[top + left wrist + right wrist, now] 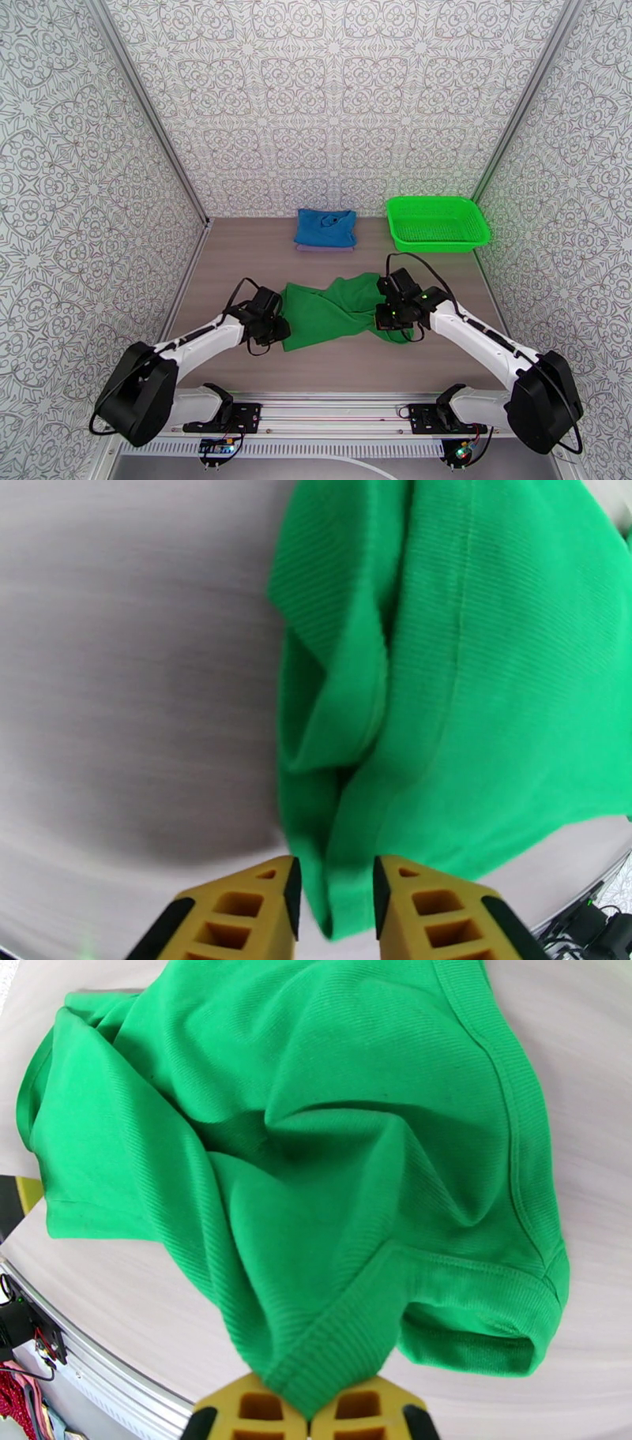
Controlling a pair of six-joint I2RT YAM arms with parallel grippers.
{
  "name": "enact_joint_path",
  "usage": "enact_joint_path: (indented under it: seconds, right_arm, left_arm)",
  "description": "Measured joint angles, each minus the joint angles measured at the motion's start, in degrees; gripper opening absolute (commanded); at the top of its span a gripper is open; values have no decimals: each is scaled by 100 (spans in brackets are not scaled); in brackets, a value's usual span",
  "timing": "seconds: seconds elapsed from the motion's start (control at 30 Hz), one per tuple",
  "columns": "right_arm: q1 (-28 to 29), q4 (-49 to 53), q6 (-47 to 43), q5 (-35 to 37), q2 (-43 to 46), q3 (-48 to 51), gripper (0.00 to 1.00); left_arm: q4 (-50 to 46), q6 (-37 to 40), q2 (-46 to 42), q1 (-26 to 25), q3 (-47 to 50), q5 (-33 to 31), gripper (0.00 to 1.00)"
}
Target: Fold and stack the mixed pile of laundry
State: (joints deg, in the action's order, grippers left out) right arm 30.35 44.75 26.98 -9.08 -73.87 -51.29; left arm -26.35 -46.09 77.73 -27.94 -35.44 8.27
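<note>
Pinching the green garment: right claw.

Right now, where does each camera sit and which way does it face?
Top: above and behind, looking down at the table; left arm, right arm show.
Left wrist: on its arm, faces the green shirt; left tool straddles its edge.
Right wrist: on its arm, faces the shirt; right tool shut on it.
Shared: the green shirt.

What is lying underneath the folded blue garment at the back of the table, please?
A strip of lavender-grey cloth peeks out along the near edge of the blue garment. The rest of it is covered, so its fold cannot be judged.
</note>
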Motion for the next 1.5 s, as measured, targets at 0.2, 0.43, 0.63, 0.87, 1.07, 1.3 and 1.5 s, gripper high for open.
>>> enact_joint_path:
  seconds: [0.2, 0.43, 0.63, 0.87, 1.07, 1.3, 1.5]
  right_arm:
    - [0, -15, 2, -17, 70, 55, 0]
    - [-4, -37, 2, -17, 74, 127, 0]
    - [-4, -39, 0, -17, 74, 129, 0]
    - [-55, -26, -4, -9, 74, 118, 0]
    - [-72, 503, -256, 4, 385, -522, 0]
    - [-413, 1224, -1075, -7, 243, -3016, 0]
    - [-1237, 1491, -1773, -343, -1335, -5071, 0]
  left_arm:
    - [356, -107, 186, -111, 39, 7, 30]
    - [560, -197, 221, -133, 116, -2, 0]
    - [-24, -212, -219, -245, -37, -162, 0]
    - [-1582, 98, -1742, -26, -1423, -400, 0]
    - [-2924, 750, -2354, 992, -3163, -210, 0]
    - [-3744, 1810, -1117, 2439, -5949, 564, 0]
    - [-3803, 2433, 1075, 2900, -8325, 1325, 0]
